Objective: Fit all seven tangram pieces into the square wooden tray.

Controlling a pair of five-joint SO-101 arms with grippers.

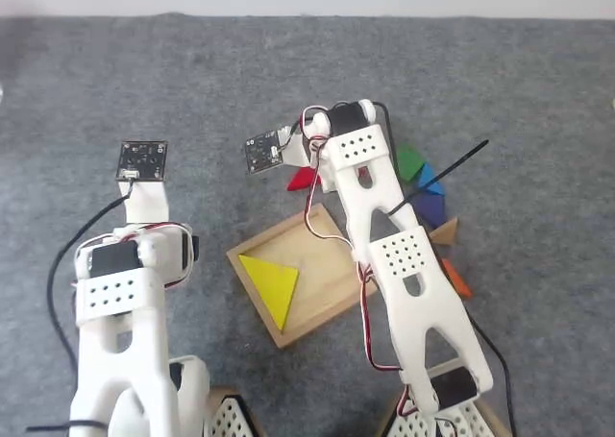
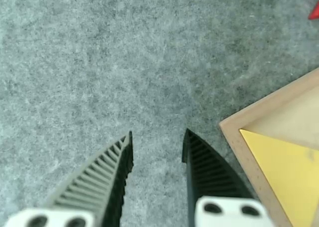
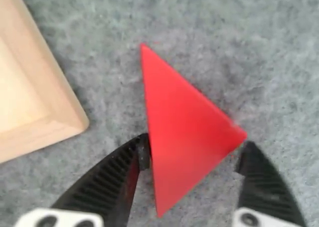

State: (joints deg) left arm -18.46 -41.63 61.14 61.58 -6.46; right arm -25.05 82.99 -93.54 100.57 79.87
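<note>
Likely a robotics lab bench. A grey felt counter (image 1: 192, 72) carries two white perforated arms (image 1: 120, 341) (image 1: 408, 264) with loose, exposed wiring (image 1: 367, 312).

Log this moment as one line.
tray: yellow triangle inside | right gripper: open around red triangle beside tray | left gripper: open over carpet near tray

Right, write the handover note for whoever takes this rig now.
Left hand: open, holding nothing, over bare carpet beside the tray.
Right hand: at the red triangle beyond the tray; grip unconfirmed.
Done: yellow triangle lies in the tray.
Left: the red triangle, plus the other pieces beside the right arm, partly hidden by it.
</note>
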